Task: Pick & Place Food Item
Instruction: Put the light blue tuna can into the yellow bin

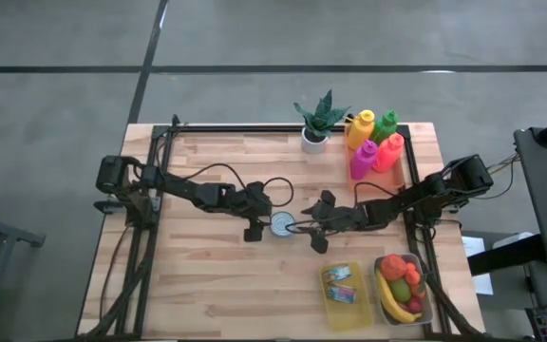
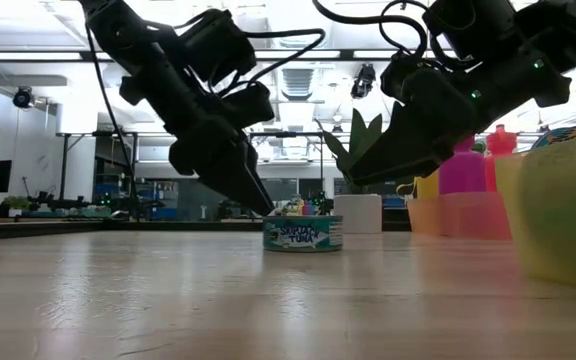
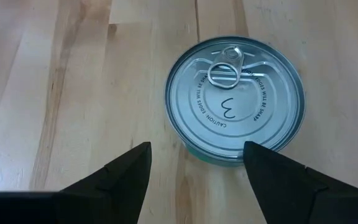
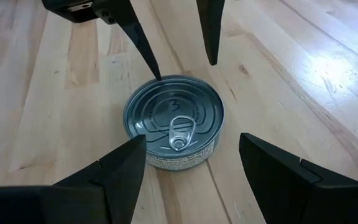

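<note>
The small round silver tuna can (image 1: 281, 224) with a teal label and a pull-ring lid sits upright on the light wooden tabletop (image 1: 216, 285), near its middle, between my two grippers. The lid faces up and carries a printed "3" beside the ring.

My left gripper (image 1: 257, 220) is just beside the can on its left side, low over the wood. Its two dark fingers (image 3: 117, 174) are spread apart and hold nothing. In the low view one finger tip reaches down close to the can's edge; I cannot tell whether it touches.

My right gripper (image 1: 313, 228) is just beside the can on the opposite side, raised above the tabletop. Its fingers (image 4: 114, 174) are also spread wide and empty, with the can lying ahead of the gap between them.

Towards the front right of the tabletop stands a yellow translucent plastic bin (image 1: 344, 321) with a couple of small packets in it. Next to it is a clear container of plastic fruit (image 1: 403, 285), with a banana and red and green pieces.

At the back right are four coloured bottles (image 1: 375, 142), yellow, green, magenta and red-orange, standing in a tray. Beside them is a small green spiky plant in a white pot (image 1: 317, 122).
</note>
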Controlling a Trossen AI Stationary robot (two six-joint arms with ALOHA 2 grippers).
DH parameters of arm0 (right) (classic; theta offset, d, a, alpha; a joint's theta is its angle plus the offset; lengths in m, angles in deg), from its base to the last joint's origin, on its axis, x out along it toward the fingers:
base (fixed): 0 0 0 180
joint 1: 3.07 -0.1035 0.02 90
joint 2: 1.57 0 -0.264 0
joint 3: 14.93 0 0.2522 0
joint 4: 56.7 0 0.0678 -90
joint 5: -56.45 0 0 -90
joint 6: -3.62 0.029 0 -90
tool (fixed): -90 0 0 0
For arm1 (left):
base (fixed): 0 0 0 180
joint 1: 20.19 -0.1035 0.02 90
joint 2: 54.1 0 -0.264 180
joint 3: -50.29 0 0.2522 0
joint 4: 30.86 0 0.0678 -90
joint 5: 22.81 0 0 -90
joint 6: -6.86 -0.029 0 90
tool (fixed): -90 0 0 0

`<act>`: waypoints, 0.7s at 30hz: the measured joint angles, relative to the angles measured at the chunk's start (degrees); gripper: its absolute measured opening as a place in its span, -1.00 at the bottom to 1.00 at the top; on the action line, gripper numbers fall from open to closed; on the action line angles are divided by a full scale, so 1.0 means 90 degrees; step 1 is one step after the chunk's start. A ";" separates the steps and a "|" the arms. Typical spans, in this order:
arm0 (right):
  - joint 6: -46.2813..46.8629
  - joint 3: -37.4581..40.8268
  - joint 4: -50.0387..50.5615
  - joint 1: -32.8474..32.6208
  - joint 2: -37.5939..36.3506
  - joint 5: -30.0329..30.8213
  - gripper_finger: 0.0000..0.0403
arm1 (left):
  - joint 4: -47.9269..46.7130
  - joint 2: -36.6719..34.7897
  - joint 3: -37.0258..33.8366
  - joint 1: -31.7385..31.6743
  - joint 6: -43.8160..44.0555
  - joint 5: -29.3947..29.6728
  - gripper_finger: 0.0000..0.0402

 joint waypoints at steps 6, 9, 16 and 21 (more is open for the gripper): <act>0.0000 0.0000 0.0000 0.0000 0.0002 -0.0003 0.26 | 0.0098 -0.0029 -0.0333 0.0000 0.0031 -0.0009 0.31; 0.0002 0.0000 0.0000 0.0000 0.0002 -0.0006 0.26 | -0.0072 0.0019 -0.0520 0.0000 0.0069 -0.0002 0.31; 0.0000 0.0000 -0.0001 0.0000 0.0002 -0.0008 0.26 | 0.0416 0.0000 -0.0862 0.0002 0.0398 -0.0009 0.31; 0.0001 0.0000 -0.0002 0.0000 0.0002 -0.0008 0.26 | 0.0500 0.0000 -0.0869 0.0005 0.0398 -0.0005 0.31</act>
